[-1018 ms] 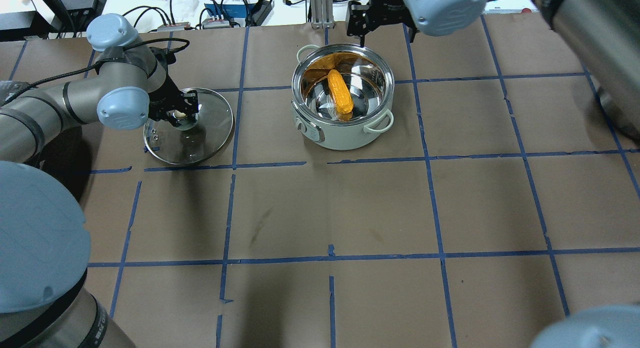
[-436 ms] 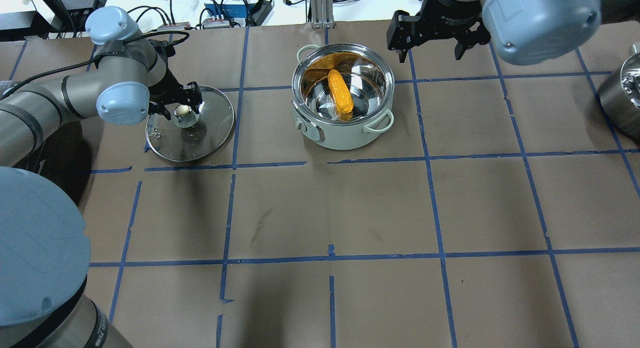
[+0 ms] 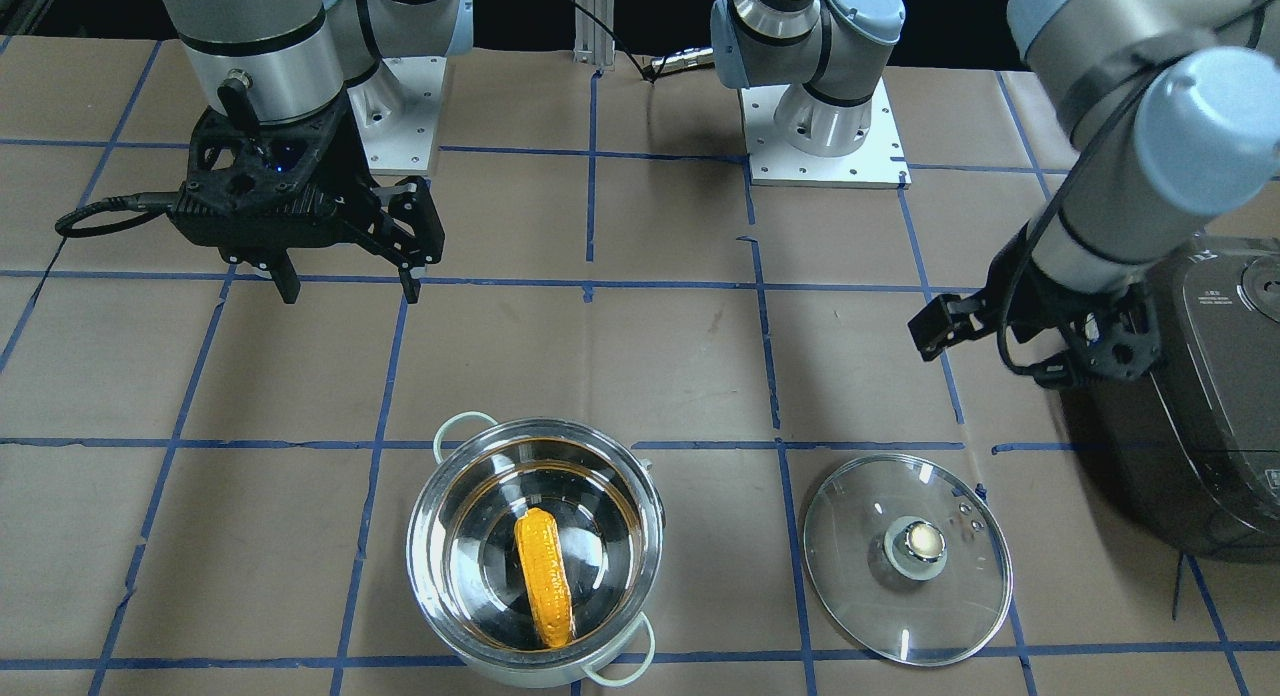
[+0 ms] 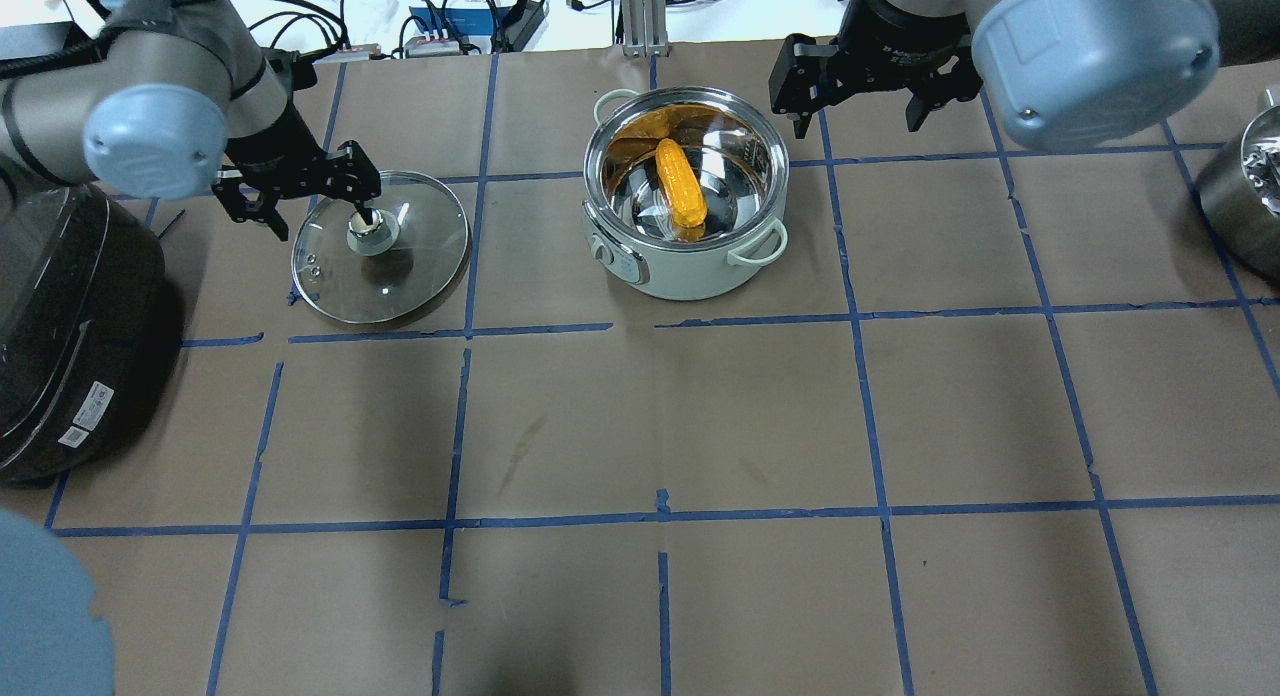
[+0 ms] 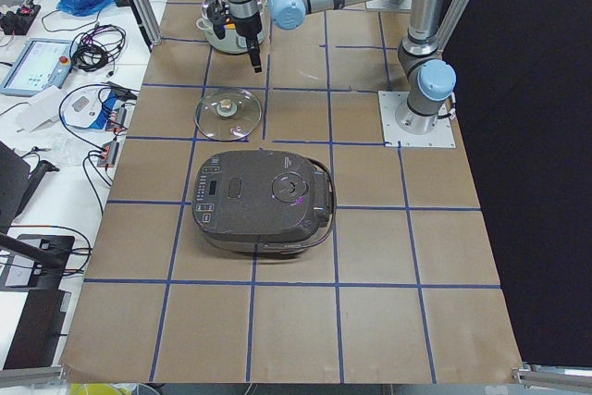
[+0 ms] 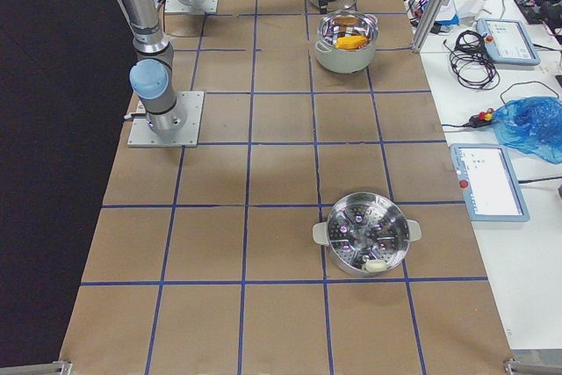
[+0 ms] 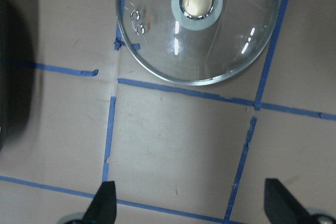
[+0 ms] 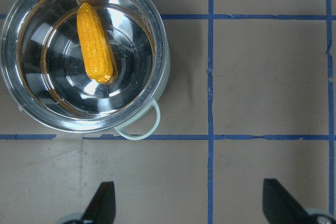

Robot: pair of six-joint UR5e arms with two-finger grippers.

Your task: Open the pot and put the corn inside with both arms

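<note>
The steel pot (image 4: 700,276) stands open at the table's far middle. The yellow-orange corn (image 4: 680,184) lies inside it, also seen in the front view (image 3: 545,576) and the right wrist view (image 8: 95,43). The glass lid (image 4: 420,266) lies flat on the table to the pot's left, knob up, and shows in the left wrist view (image 7: 197,24). My left gripper (image 4: 318,221) is open and empty, raised above the lid's left side. My right gripper (image 4: 857,126) is open and empty, above the table just beyond the pot's far right rim.
A dark grey rice cooker (image 4: 70,326) sits at the left edge, close to my left arm. A steamer pot (image 6: 364,234) stands at the far right end of the table. Cables and boxes lie beyond the far edge.
My left gripper opened off the lid knob and rose back from it, and the lid stayed on the table. My right gripper moved right, from over the pot's far rim.
</note>
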